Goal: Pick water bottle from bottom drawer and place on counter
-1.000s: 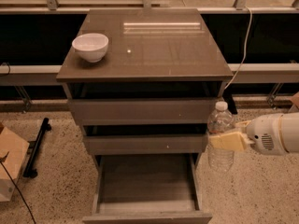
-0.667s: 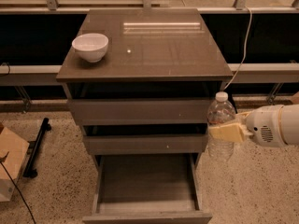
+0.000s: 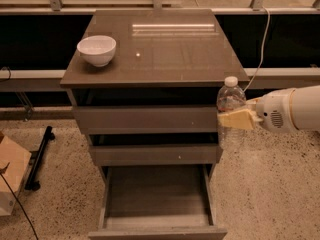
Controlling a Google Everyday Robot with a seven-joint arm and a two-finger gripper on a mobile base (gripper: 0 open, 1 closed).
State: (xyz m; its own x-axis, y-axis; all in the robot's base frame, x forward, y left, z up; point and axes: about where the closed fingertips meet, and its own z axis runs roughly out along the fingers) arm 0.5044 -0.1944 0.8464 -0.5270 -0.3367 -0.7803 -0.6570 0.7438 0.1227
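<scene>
Bowl (image 3: 96, 49) sits near the front left corner of the surface (image 3: 165, 49); below, the drawer (image 3: 155, 199) stands open. Bottle (image 3: 230, 96) is upright just off the surface's front right corner, cap about level with the top, clenched in the gripper (image 3: 235, 119). Carrying is the step in hand: next calls for a lift above the edge, then a move left over the surface. Arm (image 3: 292, 109) reaches in level from the right
</scene>
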